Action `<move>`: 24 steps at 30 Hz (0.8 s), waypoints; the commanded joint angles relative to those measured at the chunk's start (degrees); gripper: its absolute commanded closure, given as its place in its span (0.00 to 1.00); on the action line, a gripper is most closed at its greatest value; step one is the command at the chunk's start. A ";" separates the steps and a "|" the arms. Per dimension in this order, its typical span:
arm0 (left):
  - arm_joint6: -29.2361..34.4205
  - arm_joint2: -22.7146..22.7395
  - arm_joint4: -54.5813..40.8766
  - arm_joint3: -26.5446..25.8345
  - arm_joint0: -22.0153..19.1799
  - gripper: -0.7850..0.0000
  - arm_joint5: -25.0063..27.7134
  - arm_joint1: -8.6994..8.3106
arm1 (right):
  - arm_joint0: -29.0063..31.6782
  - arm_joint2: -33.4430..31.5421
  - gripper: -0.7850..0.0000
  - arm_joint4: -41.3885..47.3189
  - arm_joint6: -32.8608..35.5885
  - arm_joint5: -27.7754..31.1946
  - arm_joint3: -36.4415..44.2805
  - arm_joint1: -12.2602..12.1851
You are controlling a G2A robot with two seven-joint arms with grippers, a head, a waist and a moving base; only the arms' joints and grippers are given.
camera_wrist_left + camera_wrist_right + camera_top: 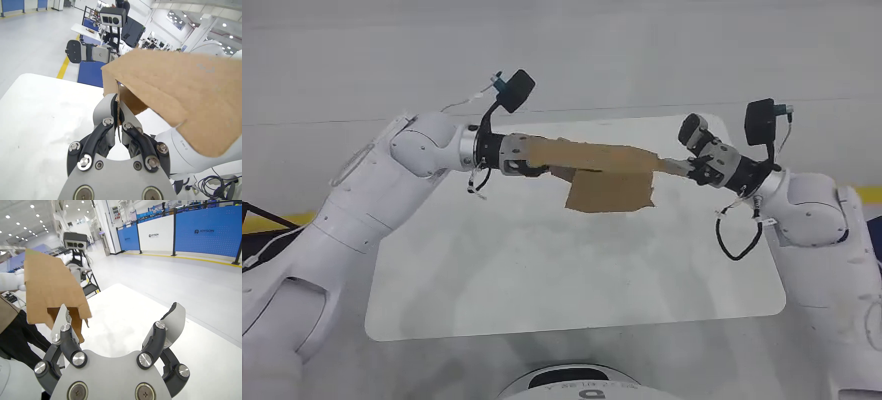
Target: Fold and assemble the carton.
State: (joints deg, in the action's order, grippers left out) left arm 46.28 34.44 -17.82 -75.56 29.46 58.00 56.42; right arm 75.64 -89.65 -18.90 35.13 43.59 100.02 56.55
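My left end effector (117, 108) is pinched shut on a thin edge of the one carton (170, 94), which is not yet assembled. From there the carton's long axis runs along the far edge of the surface (542, 280), held above it, towards my right end effector (119, 317). That one is spread wide at the carton's other end, gripping nothing.

flat brown carton (602, 172) aloft above table
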 commanded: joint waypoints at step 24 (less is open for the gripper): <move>-8.66 8.04 33.83 -9.07 0.81 1.00 -6.76 -0.50 | -0.40 1.56 0.00 15.67 5.06 -3.41 3.38 -0.88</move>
State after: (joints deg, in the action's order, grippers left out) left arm 37.85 42.52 15.62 -84.58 30.27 51.34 55.82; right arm 75.46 -88.65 -4.38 39.77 40.19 103.64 55.67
